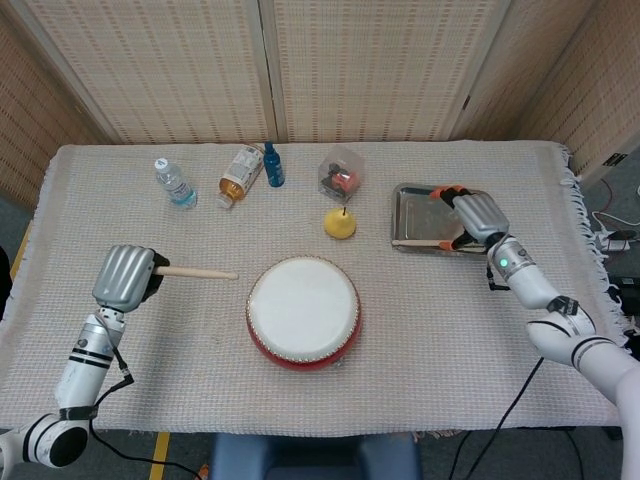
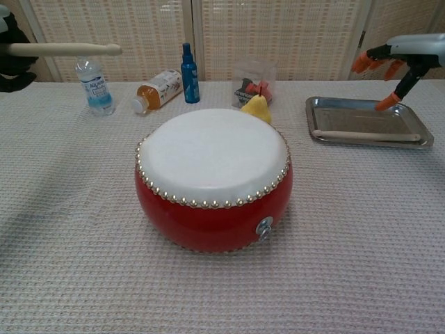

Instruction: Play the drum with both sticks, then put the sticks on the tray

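A red drum [image 1: 303, 312] [image 2: 213, 177] with a white skin stands at the middle of the table. My left hand [image 1: 126, 276] [image 2: 14, 59] grips a wooden stick [image 1: 197, 272] [image 2: 62, 49] that points right, held above the cloth to the left of the drum. The other stick [image 1: 422, 241] [image 2: 365, 135] lies along the front of the metal tray [image 1: 412, 206] [image 2: 334, 111] at the right. My right hand [image 1: 476, 216] [image 2: 396, 60] hovers open above the tray's right end, its orange-tipped fingers spread, holding nothing.
Along the back stand a water bottle [image 1: 174, 183] [image 2: 92, 85], a lying orange-drink bottle [image 1: 239, 175] [image 2: 158, 88], a blue bottle [image 1: 272, 165] [image 2: 188, 72] and a clear box [image 1: 341, 173] [image 2: 254, 77]. A yellow pear [image 1: 340, 223] [image 2: 256, 108] sits between drum and box.
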